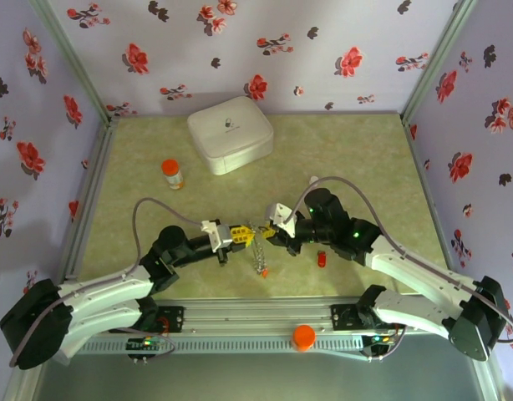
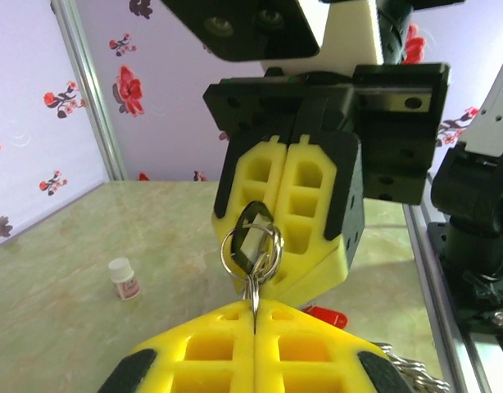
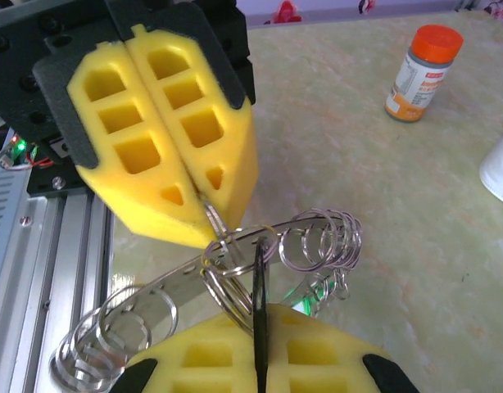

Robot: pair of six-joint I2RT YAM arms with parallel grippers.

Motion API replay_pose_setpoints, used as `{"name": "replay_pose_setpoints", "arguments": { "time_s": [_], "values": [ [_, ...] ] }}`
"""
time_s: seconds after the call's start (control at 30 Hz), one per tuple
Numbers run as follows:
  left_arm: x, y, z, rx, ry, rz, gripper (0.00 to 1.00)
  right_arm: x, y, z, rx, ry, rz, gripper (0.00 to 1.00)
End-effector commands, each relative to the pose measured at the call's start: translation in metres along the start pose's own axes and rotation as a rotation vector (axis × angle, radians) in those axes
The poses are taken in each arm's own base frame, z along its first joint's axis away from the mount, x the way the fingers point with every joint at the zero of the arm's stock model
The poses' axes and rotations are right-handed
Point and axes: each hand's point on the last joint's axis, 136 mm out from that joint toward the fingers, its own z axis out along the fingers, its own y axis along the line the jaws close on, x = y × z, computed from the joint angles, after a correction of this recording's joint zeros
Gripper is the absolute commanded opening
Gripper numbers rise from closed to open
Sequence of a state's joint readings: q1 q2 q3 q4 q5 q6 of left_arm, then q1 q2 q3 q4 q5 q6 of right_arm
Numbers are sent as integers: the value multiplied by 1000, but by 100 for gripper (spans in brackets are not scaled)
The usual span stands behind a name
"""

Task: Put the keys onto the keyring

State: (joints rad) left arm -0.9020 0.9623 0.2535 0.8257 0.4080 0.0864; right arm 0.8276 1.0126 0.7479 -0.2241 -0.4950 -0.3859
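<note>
The pale green marbled table [image 1: 357, 159] carries a white rounded case [image 1: 230, 134] well beyond the meeting yellow fingers [image 1: 238, 236], near the back wall. An orange-capped pill bottle [image 1: 172, 174] stands upright beyond them and to their left. A small red key [image 1: 322, 259] lies flat near them, on their right and toward the arm bases.

Bright, diffuse light, faint soft shadows, hazy overhead view, slightly blurred wrist-view foregrounds.

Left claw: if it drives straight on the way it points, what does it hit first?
The right claw's yellow foam fingers, dead ahead, just beyond the small silver split ring the left claw pinches and the dark key inside it. Gap looks slight; depth unclear.
</note>
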Motion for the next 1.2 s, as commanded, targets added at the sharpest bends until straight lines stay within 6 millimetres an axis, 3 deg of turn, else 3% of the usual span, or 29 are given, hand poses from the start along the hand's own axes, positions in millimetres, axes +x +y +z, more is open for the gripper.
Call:
{"name": "replay_pose_setpoints", "arguments": {
  "time_s": [0.0, 0.03, 0.17, 0.27, 0.37, 0.5, 0.63, 0.73, 0.87, 0.97, 1.03, 1.17],
  "values": [
    [-6, 11, 1, -49, 20, 57, 0, -20, -3, -13, 30, -18, -63, 0],
    [-2, 12, 1, -57, 37, 58, 3, -19, -3, -14, 35, -11, -66, 0],
    [-6, 20, -1, -104, 28, 66, 34, -20, -5, -17, 46, 10, -83, 0],
    [-11, 28, -7, -165, -5, 58, 45, -21, -7, -17, 54, 27, -94, 0],
    [-30, 55, -25, -351, -90, 16, 52, -24, -8, -12, 41, 35, -103, 0],
    [-50, 98, -66, -662, -154, -46, 55, -42, -5, 5, 12, 5, -137, 0],
    [-71, 136, -140, -1050, -211, -125, 64, -68, 0, 28, -38, -50, -173, 0],
    [-87, 143, -182, -1192, -244, -175, 66, -92, 4, 45, -74, -128, -193, 0],
    [-90, 142, -205, -1255, -253, -193, 65, -108, 2, 70, -105, -210, -178, 0],
    [-84, 142, -206, -1260, -239, -217, 66, -82, -14, 96, -44, -148, -187, 0],
    [-77, 142, -202, -1252, -229, -235, 68, -46, -24, 109, -13, -25, -205, 0],
    [-62, 144, -194, -1241, -196, -262, 69, 16, -33, 103, 3, 219, -220, 0]
  ]
}}
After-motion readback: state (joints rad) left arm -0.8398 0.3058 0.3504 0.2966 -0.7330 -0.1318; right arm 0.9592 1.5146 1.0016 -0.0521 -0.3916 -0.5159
